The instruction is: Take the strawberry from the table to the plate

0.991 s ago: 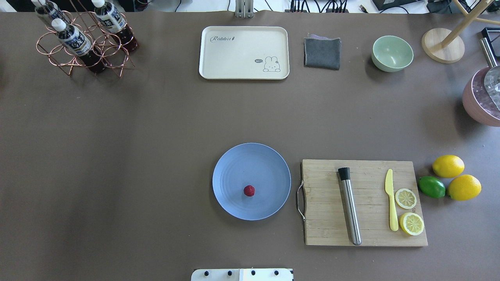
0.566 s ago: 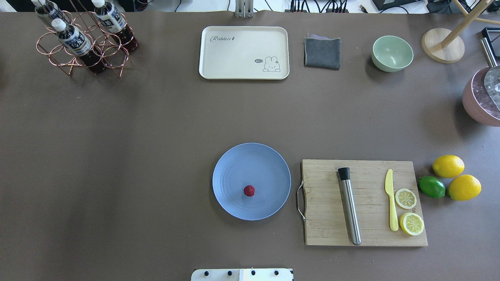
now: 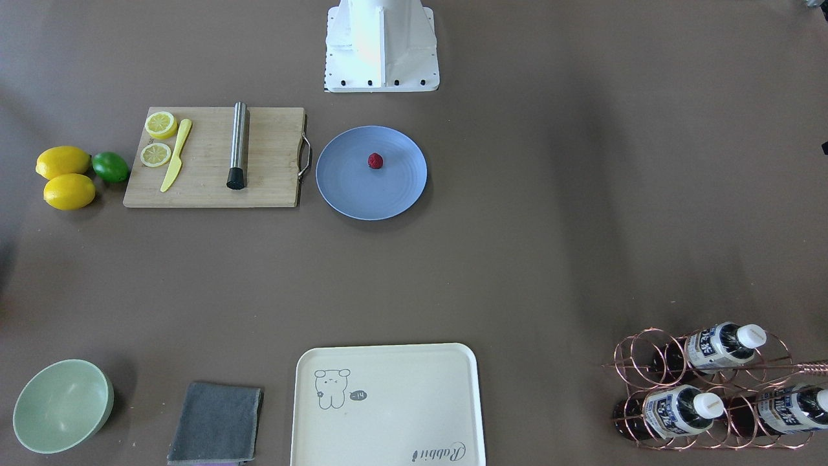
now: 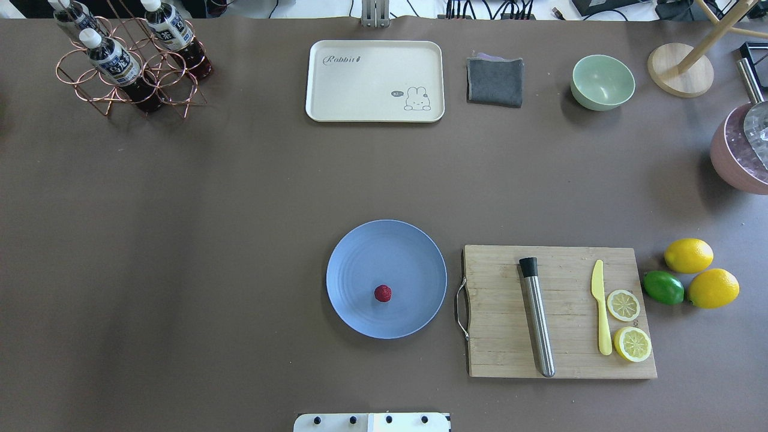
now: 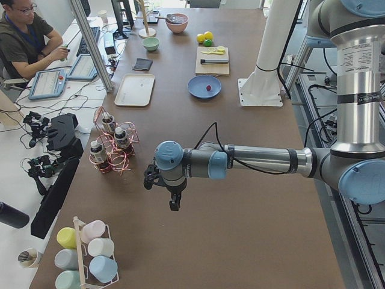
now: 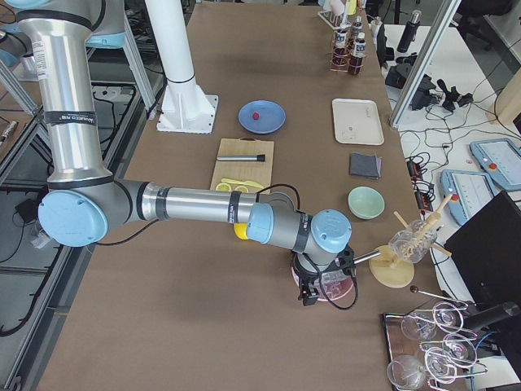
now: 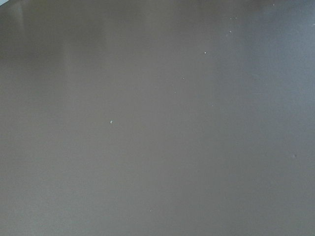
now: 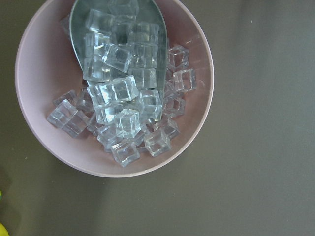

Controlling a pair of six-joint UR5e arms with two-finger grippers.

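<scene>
We find the strawberry (image 4: pixel 383 293) lying inside the plate (image 4: pixel 408 252), below centre in the overhead frame. It is roundish, with no long axis to note. We judge the placing done. The left jaws hang over bare bench (image 4: pixel 240 210) and the right jaws over the ice bowl (image 8: pixel 34 88), both well apart from the plate. We cannot tell whether either pair is open. The cutting board (image 4: pixel 498 336) lies just beside the plate's right rim.

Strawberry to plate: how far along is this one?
Done: the strawberry lies on the plate, with nothing touching it. In hand: nothing; the left claw hangs over bare table far from the plate, and the right claw hangs over the ice bowl. Left: nothing visible; the job looks complete.
</scene>
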